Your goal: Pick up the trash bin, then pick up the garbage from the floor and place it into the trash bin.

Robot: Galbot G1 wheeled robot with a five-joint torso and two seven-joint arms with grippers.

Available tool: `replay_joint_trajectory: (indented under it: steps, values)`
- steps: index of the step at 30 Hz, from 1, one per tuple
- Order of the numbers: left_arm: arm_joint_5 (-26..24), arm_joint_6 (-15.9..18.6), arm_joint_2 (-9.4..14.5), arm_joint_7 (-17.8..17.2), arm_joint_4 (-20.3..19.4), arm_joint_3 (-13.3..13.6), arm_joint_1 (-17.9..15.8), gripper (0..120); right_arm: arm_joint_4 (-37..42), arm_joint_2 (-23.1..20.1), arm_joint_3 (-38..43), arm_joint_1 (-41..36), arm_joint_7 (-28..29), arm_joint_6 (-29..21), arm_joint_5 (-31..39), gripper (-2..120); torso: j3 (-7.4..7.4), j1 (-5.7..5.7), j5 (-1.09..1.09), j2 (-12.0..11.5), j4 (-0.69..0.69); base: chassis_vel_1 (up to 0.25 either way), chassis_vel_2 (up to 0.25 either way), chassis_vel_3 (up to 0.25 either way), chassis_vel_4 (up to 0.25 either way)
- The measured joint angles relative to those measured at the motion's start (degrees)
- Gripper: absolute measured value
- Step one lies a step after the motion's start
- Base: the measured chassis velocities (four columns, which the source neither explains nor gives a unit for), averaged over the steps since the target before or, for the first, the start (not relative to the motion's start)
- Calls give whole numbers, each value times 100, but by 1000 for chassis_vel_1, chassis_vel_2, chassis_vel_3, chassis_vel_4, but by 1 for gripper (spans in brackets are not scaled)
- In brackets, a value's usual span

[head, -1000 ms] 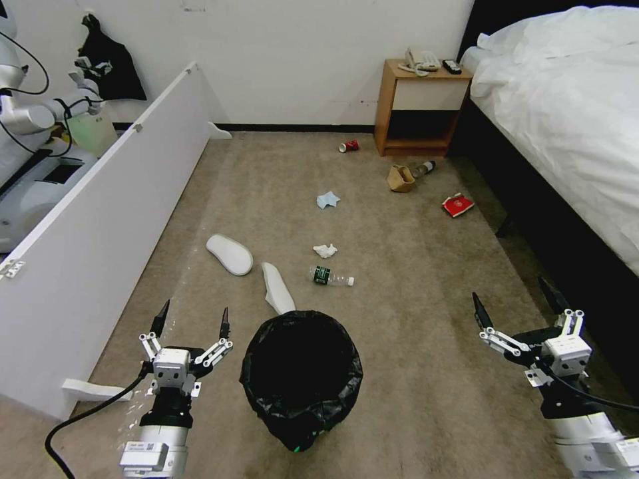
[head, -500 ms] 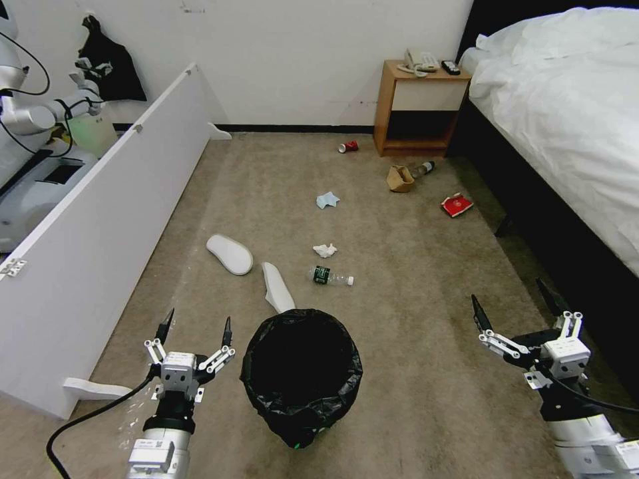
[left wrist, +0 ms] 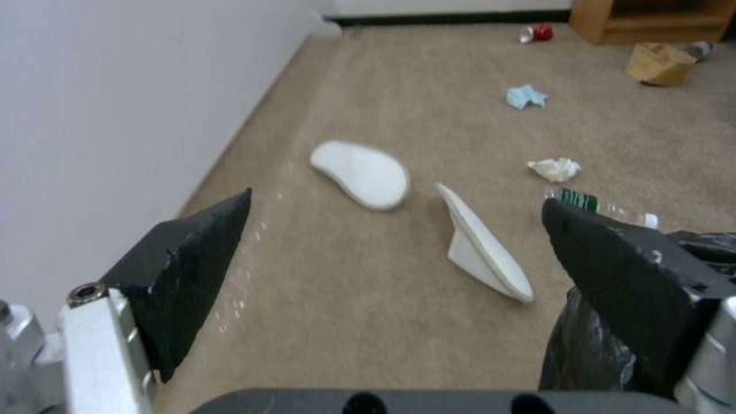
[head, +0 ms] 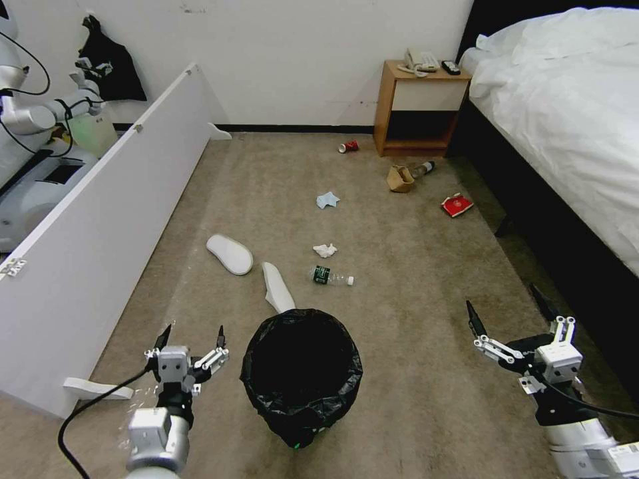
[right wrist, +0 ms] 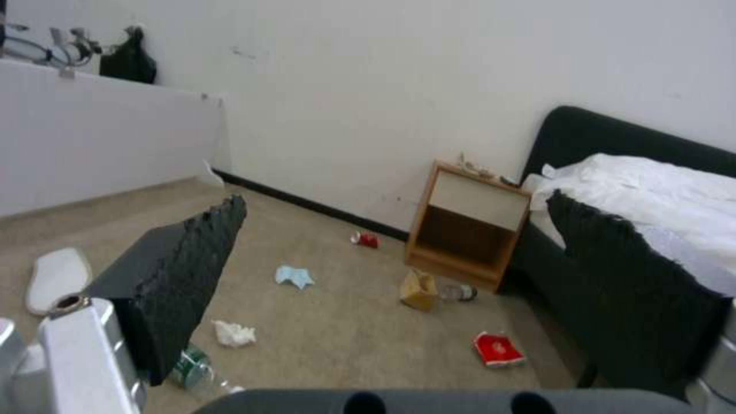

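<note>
The trash bin, lined with a crinkly black bag, stands upright on the carpet close in front of me. Just left of it my left gripper hangs open and holds nothing; the bag's edge shows beside one of its fingers. Far to the right, by the bed, my right gripper is open too. The garbage lies beyond the bin: two white slippers, a clear bottle, a tissue, a blue mask, a paper bag, a red can and a red packet.
A long white panel walls off the left side, with another robot behind it. A wooden nightstand stands at the far wall. The bed with its dark frame runs along the right.
My left gripper has sunk lower and drawn back beside the bin, still open. The right gripper has drifted slightly down. The bin and litter have not moved.
</note>
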Motion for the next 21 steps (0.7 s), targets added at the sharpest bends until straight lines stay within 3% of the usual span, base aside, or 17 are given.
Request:
replay_joint_trajectory:
  steps: [2,4,5,8,11,13,14,17,21]
  values:
    - [-234,124,92,-124,-24,28,-62,100,0,-4,14,-19,0,0,-2,100,0,0,0,0,0,0,0,0,0]
    - [-894,525,292,-468,-183,163,-234,100,-9,-11,45,-61,1,3,-9,100,0,0,0,0,0,0,0,0,0]
    - [-894,525,292,-468,-183,163,-234,100,-9,-11,45,-61,1,3,-9,100,0,0,0,0,0,0,0,0,0]
    - [-1657,1074,566,-903,-449,354,-537,100,-53,24,44,-89,2,26,-71,100,0,0,0,0,0,0,0,0,0]
    - [-1789,1211,623,-993,-503,376,-594,100,-64,39,41,-92,3,33,-88,100,0,0,0,0,-1,0,0,0,0]
    - [-2319,1749,783,-1317,-718,446,-743,100,-106,94,23,-96,3,57,-145,100,0,0,1,0,0,0,0,0,0]
    - [-2319,1749,783,-1317,-718,446,-743,100,-106,94,23,-96,3,57,-145,100,0,0,1,0,0,0,0,0,0]
    - [-3346,2308,901,-2058,-992,601,-978,100,-177,162,6,-82,3,86,-196,100,0,0,1,0,1,0,0,0,0]
    - [-3783,2412,926,-2450,-1002,720,-1274,100,-253,214,-28,-41,6,106,-229,100,0,0,1,0,0,0,0,0,0]
